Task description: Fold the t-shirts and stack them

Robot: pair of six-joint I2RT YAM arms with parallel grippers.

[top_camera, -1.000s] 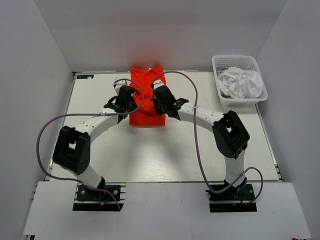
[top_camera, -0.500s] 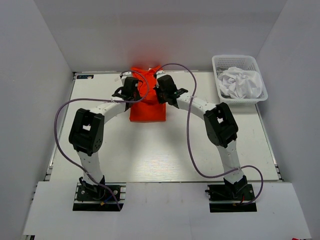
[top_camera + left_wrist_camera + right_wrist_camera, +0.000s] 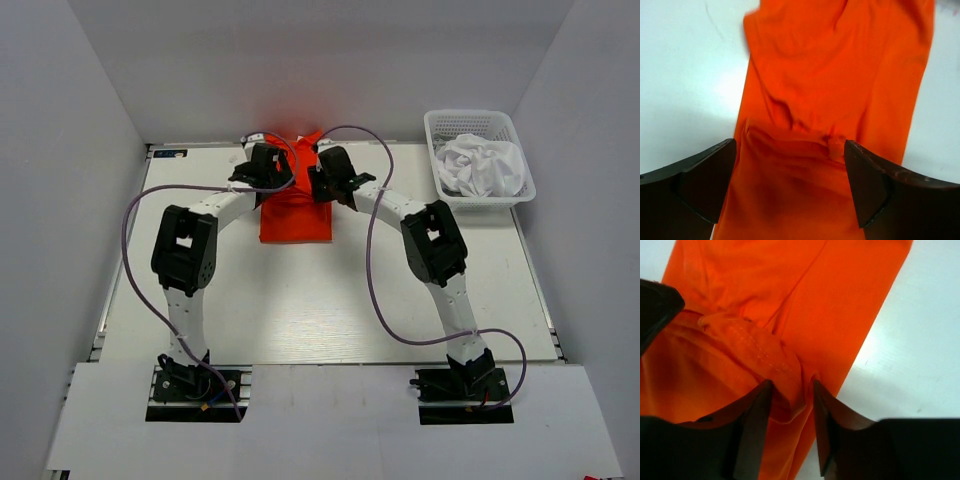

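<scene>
The orange-red t-shirt [image 3: 295, 215] lies as a folded strip at the far middle of the table, its far end bunched up. My left gripper [image 3: 268, 160] hovers over that far end, open wide; in the left wrist view [image 3: 790, 150] only creased orange cloth [image 3: 840, 60] lies below the spread fingers. My right gripper [image 3: 325, 165] is beside it on the right, open partway [image 3: 791, 385], with a loose stitched fold of the orange cloth [image 3: 840, 290] lying between its fingers. The white t-shirt [image 3: 483, 165] sits crumpled in the basket.
The white lattice basket [image 3: 478, 116] stands at the far right corner of the table [image 3: 300, 310]. Both arms reach across the table with their purple cables looping above it. Grey walls enclose the table on three sides.
Both arms reached farther toward the back edge, taking the shirt's edge with them. Both grippers went from shut to open, the left one wide, and the cloth dropped from them.
</scene>
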